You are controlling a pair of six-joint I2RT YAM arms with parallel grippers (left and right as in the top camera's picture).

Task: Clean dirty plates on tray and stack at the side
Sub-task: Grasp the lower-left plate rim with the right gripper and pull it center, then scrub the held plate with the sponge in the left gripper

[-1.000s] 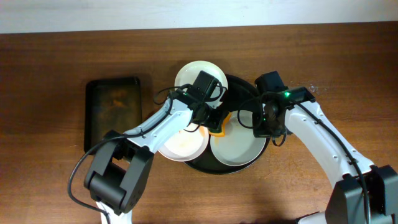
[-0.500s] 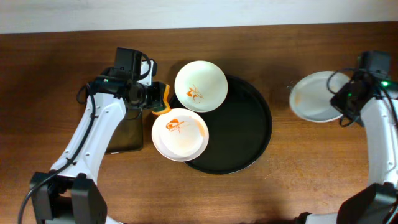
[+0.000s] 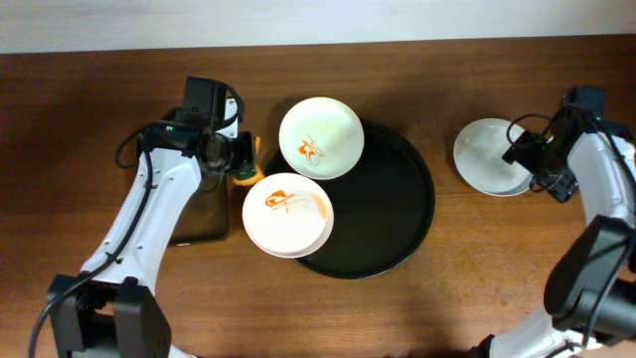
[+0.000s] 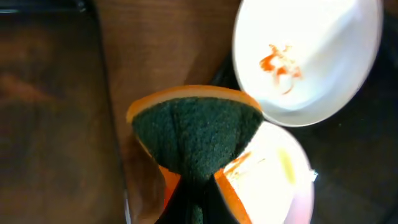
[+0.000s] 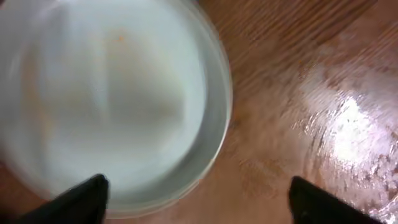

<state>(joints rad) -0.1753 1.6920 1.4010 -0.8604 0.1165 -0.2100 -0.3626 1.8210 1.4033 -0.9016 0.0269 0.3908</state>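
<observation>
The round black tray [image 3: 388, 204] lies mid-table. Two white plates with orange smears rest across its left rim: one at the back [image 3: 320, 137] [image 4: 308, 59], one at the front [image 3: 288, 214] [image 4: 273, 177]. A third plate [image 3: 489, 157] [image 5: 106, 99] lies flat on the table to the right, looking almost clean. My left gripper [image 3: 238, 159] hovers left of the tray, shut on an orange sponge [image 4: 196, 134] with a green scouring face. My right gripper [image 3: 537, 167] [image 5: 199, 202] stands open at the right-hand plate's edge, one finger over its rim, holding nothing.
A smaller rectangular dark tray [image 3: 184, 184] [image 4: 50, 112] lies on the table under my left arm. A shiny wet-looking patch [image 5: 348, 130] marks the wood just right of the right-hand plate.
Both arms left the tray; the right one carried a plate to the right. It has now opened and let the plate go onto the table. The left holds the sponge at the left.
</observation>
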